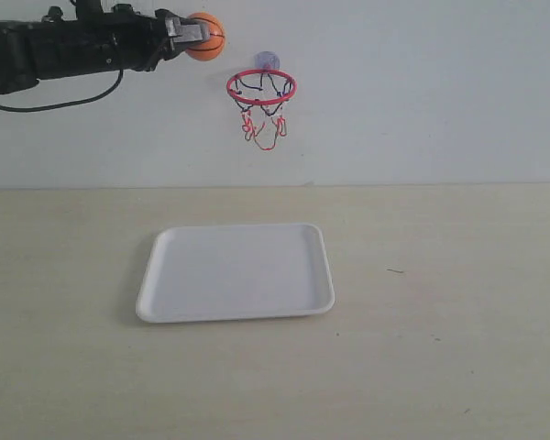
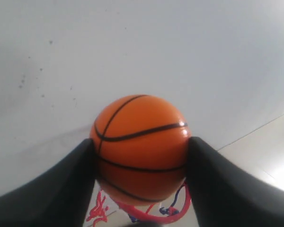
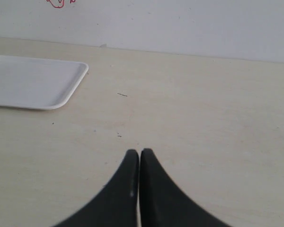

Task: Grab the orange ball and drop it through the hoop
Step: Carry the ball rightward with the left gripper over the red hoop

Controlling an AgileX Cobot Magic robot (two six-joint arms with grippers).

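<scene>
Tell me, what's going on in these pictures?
The left gripper holds the orange ball high up, beside the hoop on the wall and slightly above its rim, not yet over it. The right gripper is shut with nothing in it, above the table. A white tray lies below the hoop.

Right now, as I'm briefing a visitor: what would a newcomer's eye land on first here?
The orange ball, clamped in the left tool high against the white wall, sits just up and left of the hoop in the exterior view. Next come the hoop's red rim and net on that wall, and the white tray lying on the table below it.
</scene>
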